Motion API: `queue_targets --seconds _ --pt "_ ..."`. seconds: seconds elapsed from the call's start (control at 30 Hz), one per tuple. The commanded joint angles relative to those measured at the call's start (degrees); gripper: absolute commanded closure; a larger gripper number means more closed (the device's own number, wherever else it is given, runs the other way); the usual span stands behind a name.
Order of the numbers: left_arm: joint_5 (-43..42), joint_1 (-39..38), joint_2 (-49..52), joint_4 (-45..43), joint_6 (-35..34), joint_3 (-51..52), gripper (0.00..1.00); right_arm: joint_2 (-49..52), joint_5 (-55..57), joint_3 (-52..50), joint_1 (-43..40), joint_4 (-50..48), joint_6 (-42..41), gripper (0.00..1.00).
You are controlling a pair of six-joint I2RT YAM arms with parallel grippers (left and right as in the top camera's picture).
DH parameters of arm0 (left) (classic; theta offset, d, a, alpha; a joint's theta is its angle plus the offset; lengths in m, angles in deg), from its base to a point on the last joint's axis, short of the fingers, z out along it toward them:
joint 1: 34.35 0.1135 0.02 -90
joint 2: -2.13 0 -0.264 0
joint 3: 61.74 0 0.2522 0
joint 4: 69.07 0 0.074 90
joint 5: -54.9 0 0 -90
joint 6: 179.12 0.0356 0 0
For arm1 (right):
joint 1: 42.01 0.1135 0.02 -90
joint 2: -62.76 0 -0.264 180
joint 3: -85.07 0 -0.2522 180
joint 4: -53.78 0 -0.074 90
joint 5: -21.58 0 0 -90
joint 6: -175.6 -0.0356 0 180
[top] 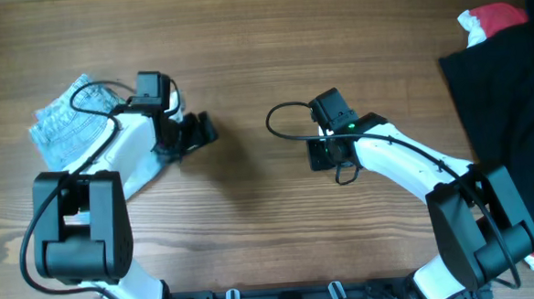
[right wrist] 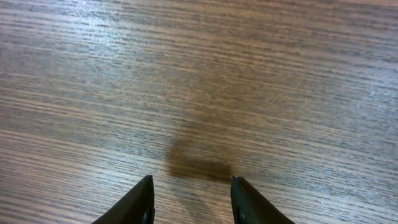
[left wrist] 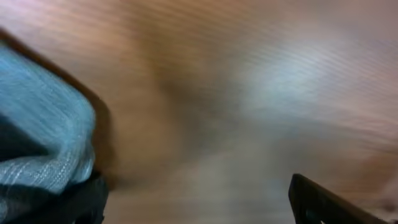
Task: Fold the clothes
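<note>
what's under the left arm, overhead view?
The denim shorts lie partly beneath the left arm, on the wooden table. Their right part is covered by the arm, so its shape cannot be seen.

White arms with black joints and cables.

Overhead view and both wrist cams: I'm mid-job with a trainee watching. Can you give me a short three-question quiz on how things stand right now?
1. True or false: the right gripper is clamped on the denim shorts.
2. Where does the black garment lie in the overhead view? A) at the far right; B) in the centre, between the arms; C) on top of the shorts.
3. Fill the blank: in the left wrist view, the left gripper stands ___, with only bare wood in its gap.

Key: 1 false, it is open over bare wood; 2 A; 3 open.
</note>
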State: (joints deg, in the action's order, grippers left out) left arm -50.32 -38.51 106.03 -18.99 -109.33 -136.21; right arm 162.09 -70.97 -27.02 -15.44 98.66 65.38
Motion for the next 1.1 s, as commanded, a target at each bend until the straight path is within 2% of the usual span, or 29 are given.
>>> queue_targets --seconds 0.0,0.27,0.37,0.43,0.5,0.6,0.63,0.7,0.73,0.9,0.97,1.07 --pt "15.78 5.62 -1.38 6.29 -4.74 0.42 0.04 0.55 -0.46 0.85 0.24 0.15 0.68 0.60" --pt "20.74 22.25 -2.67 -0.50 -4.72 -0.76 0.04 0.55 -0.48 0.85 0.24 0.44 0.50 0.60" --pt "18.58 24.04 -3.43 1.22 -3.85 -2.97 0.01 0.55 -0.48 0.85 0.24 0.24 -0.28 0.57" --pt "14.80 21.66 -5.31 1.60 -1.88 -2.97 0.01 0.52 -0.46 0.87 0.22 0.42 -3.61 0.53" --pt "14.62 16.81 -7.74 1.97 0.50 -2.97 0.00 0.13 -0.46 0.87 0.17 -0.15 -9.75 0.48" --pt "14.60 7.10 -12.02 2.23 0.48 -2.97 0.00 -3.87 -0.44 2.05 -1.33 -1.75 -9.60 0.37" --pt "14.62 3.63 -13.14 2.25 0.52 -2.97 0.00 -6.38 -0.50 3.04 -2.82 -1.64 -8.98 0.16" --pt "14.62 -1.92 -13.60 3.91 0.50 -2.97 0.00 -11.23 -2.97 4.09 -6.32 -0.94 -5.01 0.01" --pt "14.60 -4.02 -13.60 7.26 0.48 -2.97 0.00 -14.67 -6.12 4.31 -8.66 0.92 -1.57 0.00" --pt "12.44 -5.62 -18.23 23.52 0.44 -2.97 0.00 -31.45 -3.19 4.28 -12.94 10.91 -0.83 0.00" --pt "12.48 -6.01 -25.73 25.27 0.46 -2.95 0.00 -40.04 0.96 4.28 -12.94 14.60 -2.45 0.00" --pt "12.94 -7.45 -40.74 22.93 0.50 -2.54 0.00 -53.68 3.98 4.22 -12.94 18.32 -2.23 0.01"
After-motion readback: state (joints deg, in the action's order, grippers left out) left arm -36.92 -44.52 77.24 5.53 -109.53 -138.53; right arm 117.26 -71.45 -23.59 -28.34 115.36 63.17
